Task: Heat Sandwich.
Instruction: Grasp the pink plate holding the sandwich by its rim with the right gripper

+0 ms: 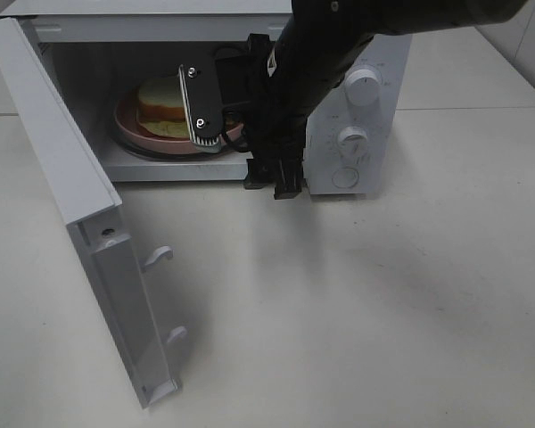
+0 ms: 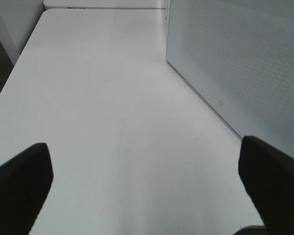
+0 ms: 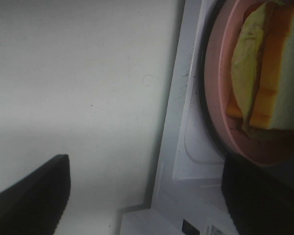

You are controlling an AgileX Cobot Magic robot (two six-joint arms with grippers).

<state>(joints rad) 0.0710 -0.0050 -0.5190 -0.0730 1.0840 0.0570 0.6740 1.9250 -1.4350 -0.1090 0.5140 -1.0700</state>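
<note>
Both tools apart: left tool (image 2: 146,183) over white surface (image 2: 112,98), right tool (image 3: 147,196) near white-bread sandwich (image 3: 269,73) on round pink plate (image 3: 214,98) in white microwave (image 1: 383,111).

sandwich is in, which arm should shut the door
Likely left: the left end effector hangs open beside the outer face of the door, ready to push. The right end effector is at the microwave mouth near the sandwich, in the door's path.

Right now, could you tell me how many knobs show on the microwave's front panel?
2 on the panel: an upper knob, a lower knob beneath it, above a flat round button. The arm covers the panel's left edge, so another may be hidden.
</note>
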